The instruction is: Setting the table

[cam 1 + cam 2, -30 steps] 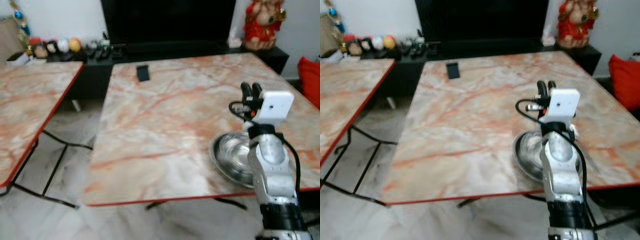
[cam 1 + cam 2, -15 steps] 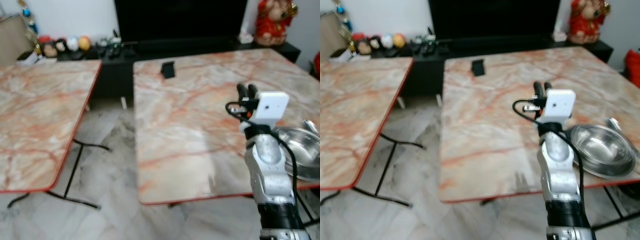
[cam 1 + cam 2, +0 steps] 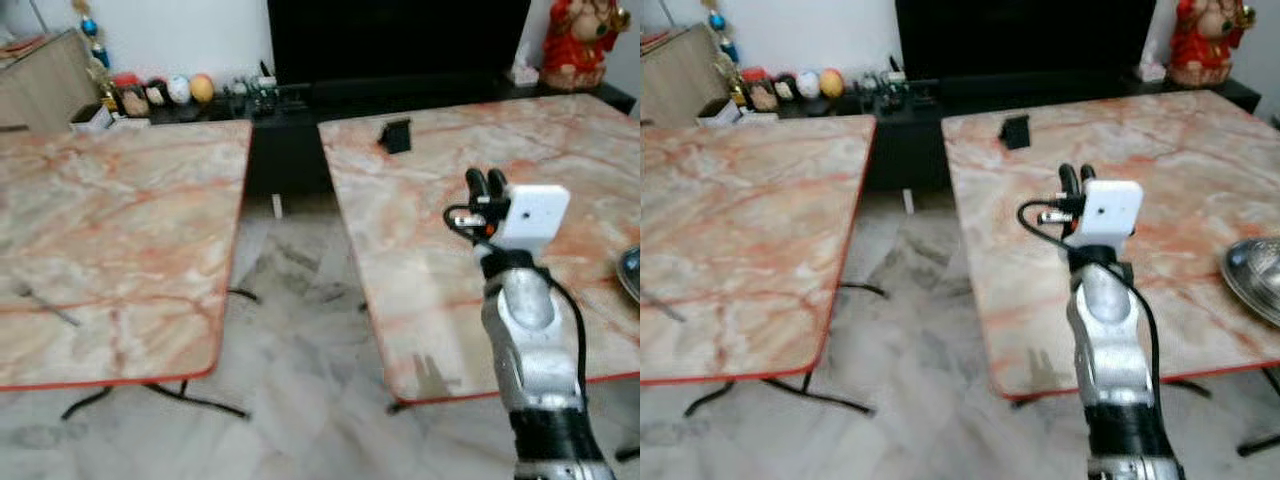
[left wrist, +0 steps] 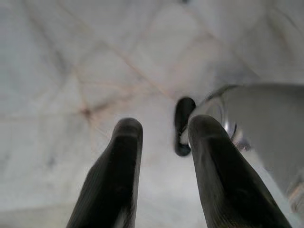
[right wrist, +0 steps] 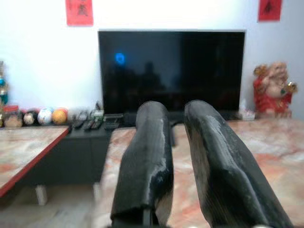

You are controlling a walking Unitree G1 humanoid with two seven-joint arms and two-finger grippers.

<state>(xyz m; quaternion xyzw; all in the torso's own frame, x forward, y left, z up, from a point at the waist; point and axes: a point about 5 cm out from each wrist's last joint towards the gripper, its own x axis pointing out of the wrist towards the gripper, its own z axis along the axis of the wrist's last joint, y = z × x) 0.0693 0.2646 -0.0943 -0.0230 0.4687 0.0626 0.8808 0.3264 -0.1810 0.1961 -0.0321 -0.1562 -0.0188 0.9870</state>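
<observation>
A steel bowl (image 3: 1256, 276) sits on the right marble table (image 3: 1020, 250) near its front edge, cut off by the picture's right side. My right gripper (image 3: 1072, 177) is raised over that table, well left of the bowl, fingers pointing up, slightly open and empty. In the right wrist view its fingers (image 5: 148, 156) point at the television. A thin grey utensil (image 3: 45, 305) lies on the left marble table (image 3: 130, 220). My left gripper (image 4: 159, 137) hangs over the pale floor, slightly open and empty.
A small black object (image 3: 397, 135) stands at the right table's far end. A strip of tiled floor (image 3: 300, 330) runs between the two tables. Behind them is a dark TV stand with balls (image 3: 180, 90), a television and a red figurine (image 3: 1205, 40).
The whole view has swung left: the bowl has slid to the right edge and more of the left table has come into view. My right arm keeps the same raised pose.
</observation>
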